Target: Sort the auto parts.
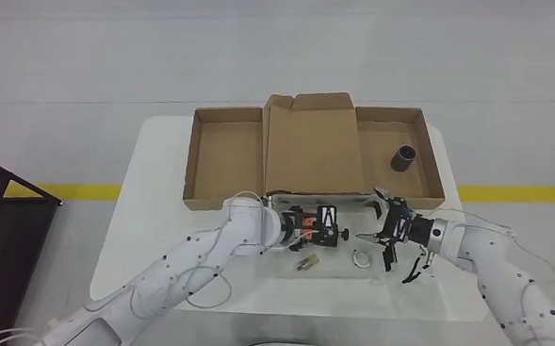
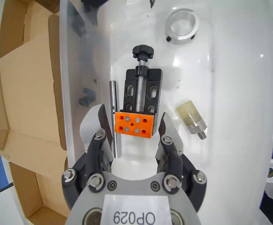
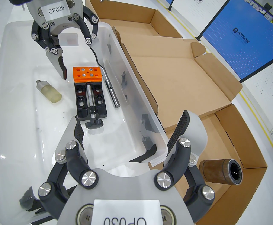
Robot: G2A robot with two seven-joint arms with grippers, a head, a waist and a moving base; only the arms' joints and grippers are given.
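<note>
A small black vise with an orange end block (image 2: pixel 140 93) (image 3: pixel 89 95) (image 1: pixel 322 224) lies in a clear plastic tray (image 2: pixel 192 74) (image 3: pixel 136 85). My left gripper (image 2: pixel 133 119) (image 3: pixel 82 69) (image 1: pixel 310 229) is open, its fingers on either side of the orange block without touching it. A steel rod (image 2: pixel 113 95) (image 3: pixel 111 89) lies along the vise, against one left finger. A cream plastic cylinder with a threaded stud (image 2: pixel 192 119) (image 3: pixel 50 93) and an aluminium collar ring (image 2: pixel 182 26) (image 1: pixel 360 259) also sit in the tray. My right gripper (image 3: pixel 131 123) (image 1: pixel 380 230) is open over the tray's other end, holding nothing.
An open cardboard box (image 1: pixel 312 146) (image 3: pixel 181 85) stands behind the tray, with a flap folded over its middle. A brown cylindrical bearing (image 3: pixel 221 171) (image 1: pixel 404 158) lies in its right compartment. The tray's tall wall separates the parts from the box.
</note>
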